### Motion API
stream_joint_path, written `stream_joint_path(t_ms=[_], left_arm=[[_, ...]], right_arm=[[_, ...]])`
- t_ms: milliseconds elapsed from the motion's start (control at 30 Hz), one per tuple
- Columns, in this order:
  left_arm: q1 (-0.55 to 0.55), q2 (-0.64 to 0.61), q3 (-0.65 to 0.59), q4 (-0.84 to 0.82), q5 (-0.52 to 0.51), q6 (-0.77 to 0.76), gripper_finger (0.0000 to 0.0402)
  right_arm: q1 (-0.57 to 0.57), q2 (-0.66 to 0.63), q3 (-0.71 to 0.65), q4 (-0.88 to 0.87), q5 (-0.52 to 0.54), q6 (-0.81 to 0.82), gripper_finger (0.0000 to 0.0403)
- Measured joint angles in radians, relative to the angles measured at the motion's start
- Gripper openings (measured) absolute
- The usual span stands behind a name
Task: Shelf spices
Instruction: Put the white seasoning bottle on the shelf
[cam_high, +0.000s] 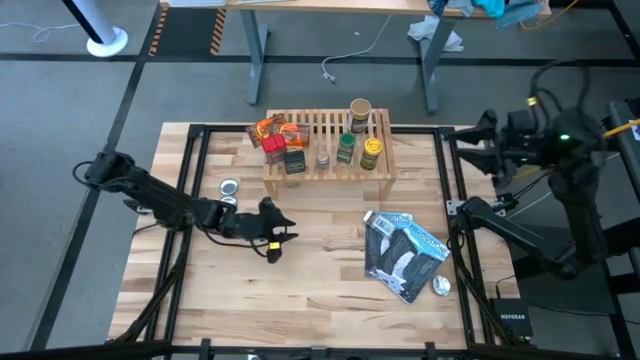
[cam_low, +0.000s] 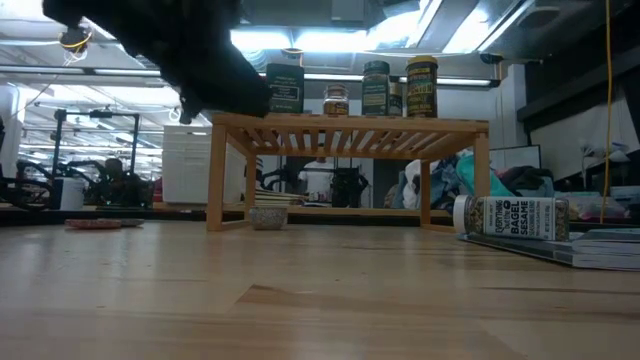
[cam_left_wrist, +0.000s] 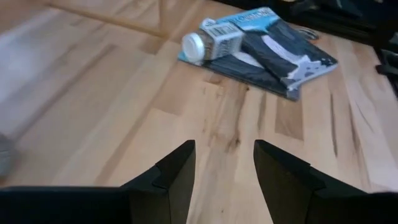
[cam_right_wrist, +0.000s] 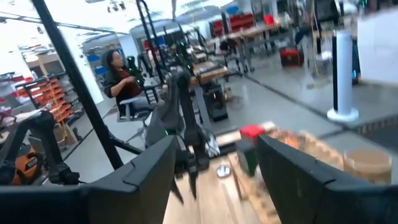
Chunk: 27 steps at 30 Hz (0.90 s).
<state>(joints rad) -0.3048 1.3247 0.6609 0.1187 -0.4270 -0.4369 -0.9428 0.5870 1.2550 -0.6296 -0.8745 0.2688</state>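
Note:
The light-wood shelf (cam_high: 330, 172) stands on its short legs at the table's far middle. On its slats are orange packets (cam_high: 268, 128), a red-capped jar (cam_high: 275, 148), a dark square tin (cam_high: 295, 163), a green-capped jar (cam_high: 346, 148), a yellow-capped jar (cam_high: 371, 154) and a tan-capped jar (cam_high: 360, 108). One white-capped jar (cam_left_wrist: 211, 40) lies on its side on the blue-and-black magazines (cam_high: 405, 252). My left gripper (cam_high: 277, 237) hovers open over bare table, left of the magazines. My right gripper (cam_high: 487, 126) is raised at the table's right edge, open and empty.
Two silver discs lie left of the shelf; another (cam_high: 441, 286) lies by the magazines' near corner. Bare wood (cam_high: 320, 300) stretches along the near side of the table. A person (cam_right_wrist: 121, 78) sits in the room beyond.

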Motion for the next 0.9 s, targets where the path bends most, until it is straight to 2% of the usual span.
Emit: stream_joint_path(t_ms=[167, 400, 600, 767, 900], left_arm=[[0.016, 0.1, 0.0, 0.103, 0.053, 0.034, 0.0156], [0.041, 0.235, 0.0, 0.247, 0.066, 0.058, 0.0156], [0.068, 0.29, 0.002, 0.333, 0.081, 0.063, 0.0157], [0.093, 0.296, 0.002, 0.351, 0.081, 0.088, 0.0156], [0.105, 0.296, 0.002, 0.35, 0.081, 0.108, 0.0157]], right_arm=[[0.0, 0.023, 0.099, -0.072, 0.005, -0.014, 0.0229], [0.0, 0.027, 0.068, -0.166, 0.049, -0.04, 0.0229], [0.001, 0.039, -0.025, -0.142, 0.062, -0.084, 0.0229], [0.004, 0.041, -0.169, -0.129, 0.063, -0.115, 0.0229], [0.081, 0.04, -0.294, -0.098, 0.125, -0.123, 0.0229]])
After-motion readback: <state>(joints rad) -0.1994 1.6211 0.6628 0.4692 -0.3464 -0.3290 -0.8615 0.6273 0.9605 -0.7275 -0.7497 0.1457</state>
